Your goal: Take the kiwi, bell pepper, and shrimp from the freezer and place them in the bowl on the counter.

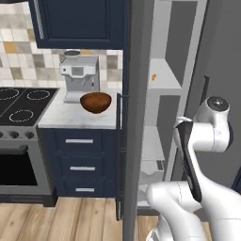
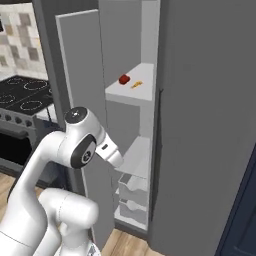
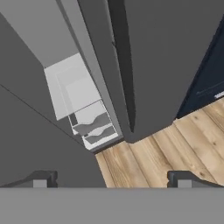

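Observation:
The freezer (image 2: pixel 142 40) stands open, its white shelves and lower drawers (image 3: pixel 94 124) showing. On an upper shelf lie the red bell pepper (image 2: pixel 124 79) and, just right of it, the small orange shrimp (image 2: pixel 136 84), which also shows as a speck of shrimp (image 1: pixel 153 75) in the left base view. The kiwi is out of view. The reddish-brown bowl (image 1: pixel 95 102) sits on the white counter (image 1: pixel 66 117), left of the freezer. My gripper (image 3: pixel 112 181) is open with nothing between its fingertips (image 3: pixel 41 179); it hangs low in front of the freezer, looking down at the drawers and floor.
The open freezer door (image 2: pixel 80 90) stands edge-on between the counter and the shelves. A coffee machine (image 1: pixel 79 82) is behind the bowl, and a black stovetop (image 1: pixel 23 106) lies to the left. Wooden floor (image 3: pixel 175 153) runs below. My arm's elbow (image 2: pixel 80 137) is folded near the door.

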